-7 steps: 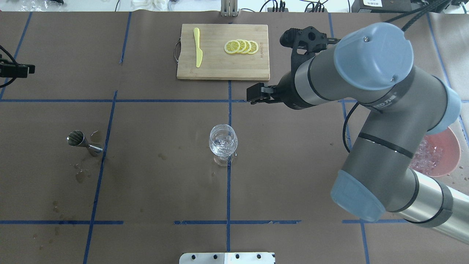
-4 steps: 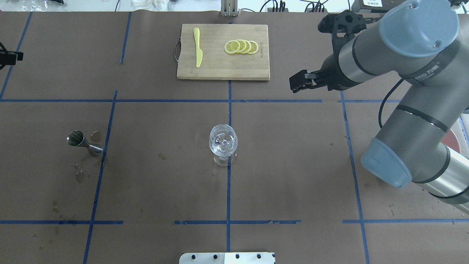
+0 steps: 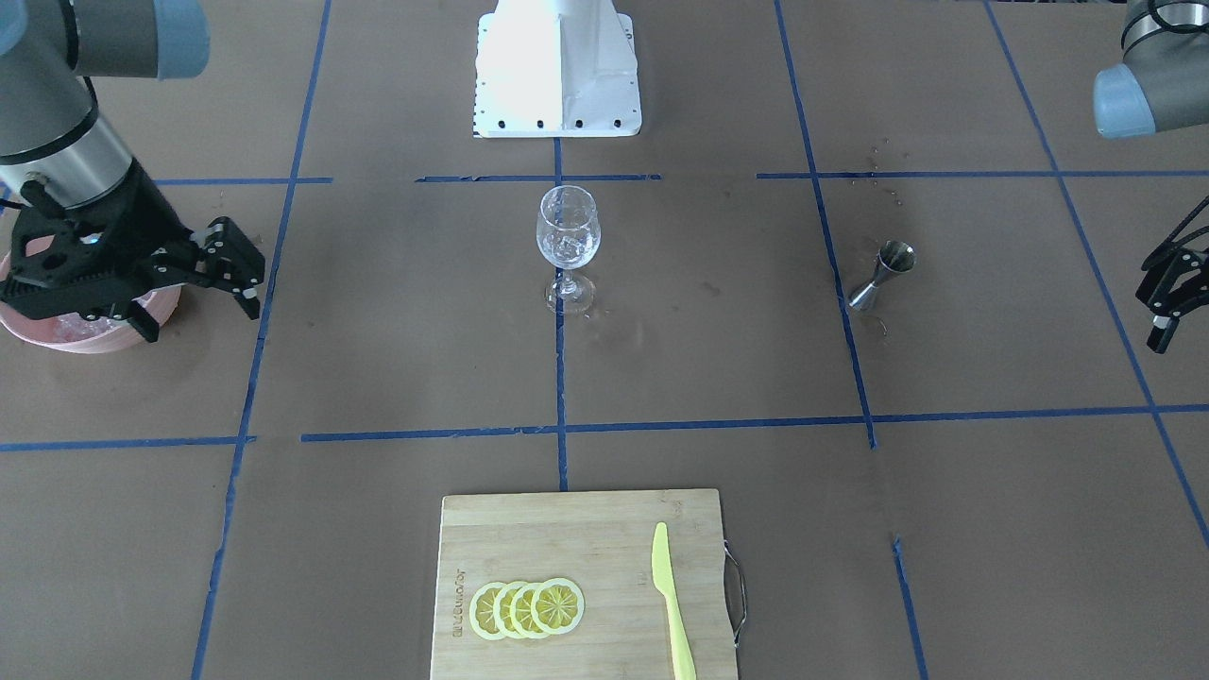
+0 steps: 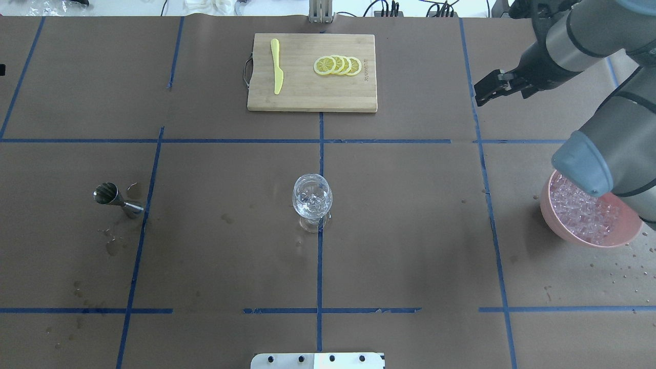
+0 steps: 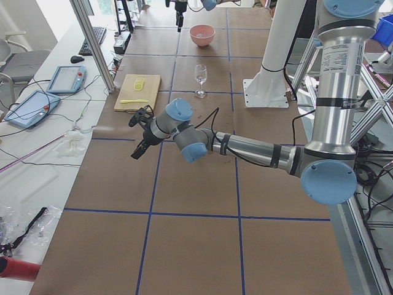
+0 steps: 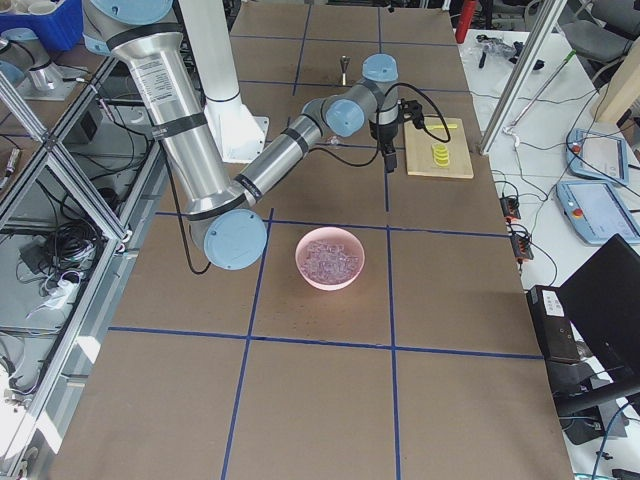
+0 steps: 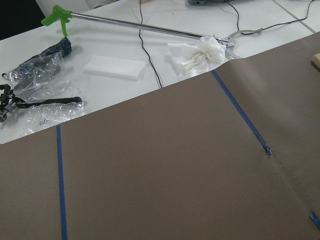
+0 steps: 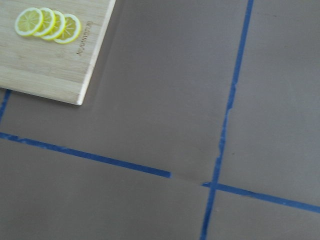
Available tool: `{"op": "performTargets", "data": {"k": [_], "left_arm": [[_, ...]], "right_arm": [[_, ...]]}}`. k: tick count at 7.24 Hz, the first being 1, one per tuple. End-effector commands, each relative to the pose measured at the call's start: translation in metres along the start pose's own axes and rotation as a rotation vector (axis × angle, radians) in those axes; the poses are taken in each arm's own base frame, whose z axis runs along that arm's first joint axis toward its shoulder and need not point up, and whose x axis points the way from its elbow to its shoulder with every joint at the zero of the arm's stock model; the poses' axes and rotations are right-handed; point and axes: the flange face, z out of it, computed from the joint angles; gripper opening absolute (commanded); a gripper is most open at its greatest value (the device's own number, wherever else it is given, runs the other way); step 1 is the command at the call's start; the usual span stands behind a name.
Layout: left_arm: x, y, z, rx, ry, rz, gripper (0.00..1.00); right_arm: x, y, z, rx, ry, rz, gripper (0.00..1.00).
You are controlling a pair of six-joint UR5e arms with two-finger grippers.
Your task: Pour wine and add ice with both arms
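- On the robot's right, small clear ice cubes (image 4: 584,215) are heaped in a round pink bowl (image 4: 549,215); more are seen in the stemmed clear wine glass (image 4: 311,200) at centre.
- Beyond the bowl, the black right gripper (image 3: 203,312) is held wide open, empty.
- Opposite, the black left gripper (image 3: 1154,316) is likewise spread, nothing gripped.
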Motion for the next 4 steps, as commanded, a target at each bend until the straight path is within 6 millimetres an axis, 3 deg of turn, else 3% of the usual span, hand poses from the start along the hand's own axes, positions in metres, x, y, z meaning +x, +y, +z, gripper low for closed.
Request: {"op": "performTargets", "data": {"k": [1, 4], "left_arm": [[-0.016, 0.005, 0.007, -0.013, -0.016, -0.017, 1.0], [-0.032, 0.018, 0.015, -0.157, 0.014, -0.089, 1.0]], "right_arm": [[0.102, -0.001, 0.008, -0.051, 0.046, -0.09, 1.0], [0.19, 0.02, 0.01, -0.093, 0.092, -0.138, 1.0]]}}
